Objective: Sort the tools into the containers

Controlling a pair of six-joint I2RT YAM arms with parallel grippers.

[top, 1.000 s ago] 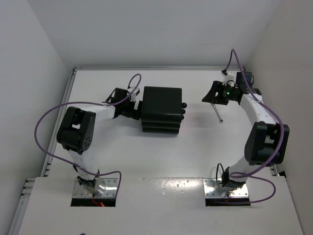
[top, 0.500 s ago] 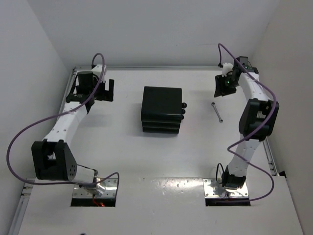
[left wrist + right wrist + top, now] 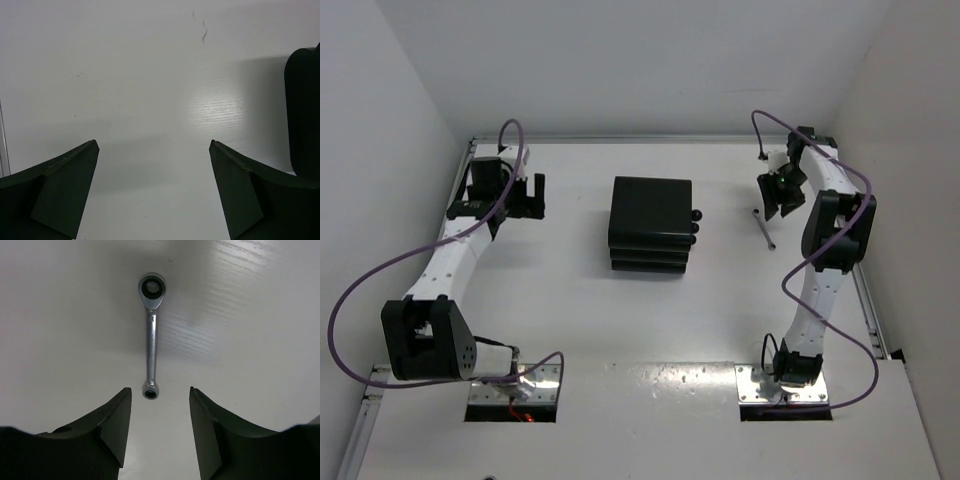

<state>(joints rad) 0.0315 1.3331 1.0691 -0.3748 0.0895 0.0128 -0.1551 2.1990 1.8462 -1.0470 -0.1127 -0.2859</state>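
One tool, a silver wrench (image 3: 150,340), lies flat on the white table (image 3: 740,300), right of the cabinet; in the top view the wrench (image 3: 763,228) is a thin slanted bar. My right gripper (image 3: 160,390) hangs open just behind its far ring end, touching nothing; in the top view the right gripper (image 3: 776,197) sits at the back right. The containers are drawers of a black three-tier cabinet (image 3: 650,222), all pushed in, with only their round knobs (image 3: 697,225) showing. My left gripper (image 3: 154,144) is open and empty over bare table, far left of the cabinet (image 3: 302,110).
White walls close in the table on the left, back and right. A metal rail (image 3: 457,190) runs along the left edge near my left gripper (image 3: 530,195). Purple cables loop over both arms.
My left arm left the cabinet's left side and swung out to the far-left back corner. My right gripper pulled back from the wrench, then came round behind its far end with narrower jaws.
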